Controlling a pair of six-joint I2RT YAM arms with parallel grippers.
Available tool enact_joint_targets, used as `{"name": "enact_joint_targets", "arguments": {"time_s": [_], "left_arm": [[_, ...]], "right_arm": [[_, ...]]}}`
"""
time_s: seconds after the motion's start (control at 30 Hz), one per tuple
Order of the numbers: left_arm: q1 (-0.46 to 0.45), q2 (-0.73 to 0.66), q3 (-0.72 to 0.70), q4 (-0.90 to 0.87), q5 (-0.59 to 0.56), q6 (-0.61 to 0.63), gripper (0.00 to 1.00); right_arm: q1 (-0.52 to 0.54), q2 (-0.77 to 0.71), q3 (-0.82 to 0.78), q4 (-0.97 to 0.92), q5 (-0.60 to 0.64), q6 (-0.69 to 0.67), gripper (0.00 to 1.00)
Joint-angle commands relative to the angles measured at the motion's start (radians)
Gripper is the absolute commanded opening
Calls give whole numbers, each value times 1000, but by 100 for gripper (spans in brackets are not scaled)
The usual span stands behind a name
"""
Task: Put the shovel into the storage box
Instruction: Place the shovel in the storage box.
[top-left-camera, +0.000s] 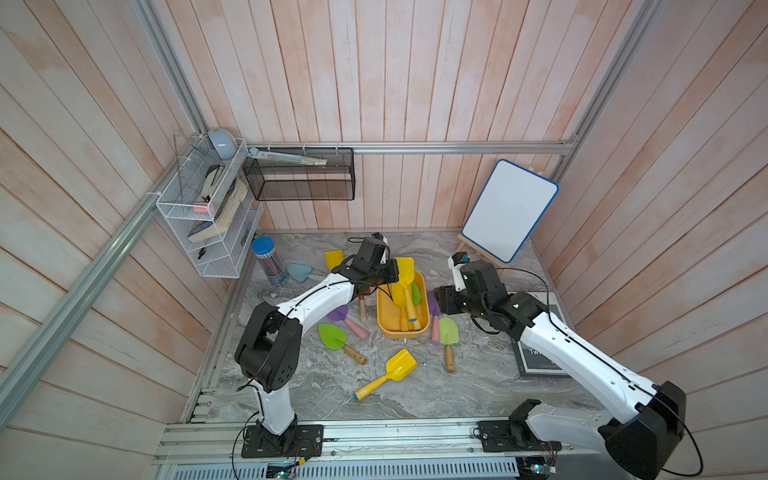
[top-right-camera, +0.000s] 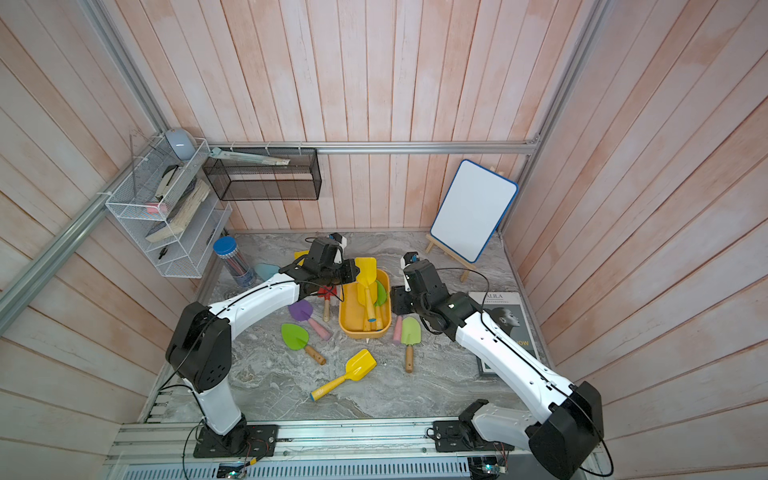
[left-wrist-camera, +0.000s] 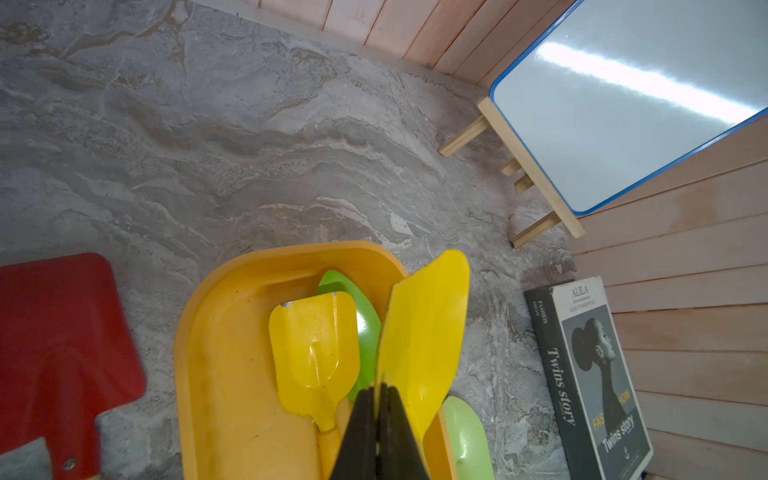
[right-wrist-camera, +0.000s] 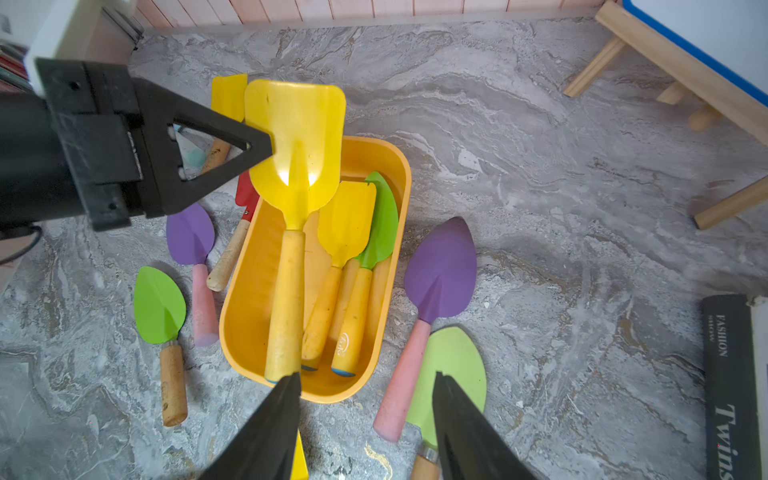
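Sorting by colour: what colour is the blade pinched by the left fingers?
Yellow shovel blade, best in right wrist view.

Storage box (top-left-camera: 385, 313) mid-table. In it: 2 shovels (right-wrist-camera: 286, 291), handles toward robot. L of box: trowel pair (top-left-camera: 332, 336). R of box: 2nd trowel pair (top-left-camera: 449, 331), then book (top-right-camera: 509, 320). Before box: lone shovel (top-left-camera: 388, 374). Behind-R: whiteboard (top-left-camera: 509, 210).

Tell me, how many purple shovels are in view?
2. One purple shovel lies beside the yellow box toward the left arm; the other purple shovel lies on the box's opposite side, toward the right arm. Another might be hidden under the arms.
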Motion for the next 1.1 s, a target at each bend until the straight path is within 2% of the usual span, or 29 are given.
{"name": "enact_joint_targets", "arguments": {"time_s": [0.0, 0.67, 1.07], "left_arm": [[0, -5, -25, 11, 16, 37, 0], [6, 128, -21, 159, 17, 0, 0], [4, 200, -4, 160, 27, 4, 0]], "right_arm": [[-6, -11, -23, -23, 3, 7, 56], [-30, 3, -49, -1, -24, -3, 56], [-43, 10, -56, 10, -40, -9, 56]]}}
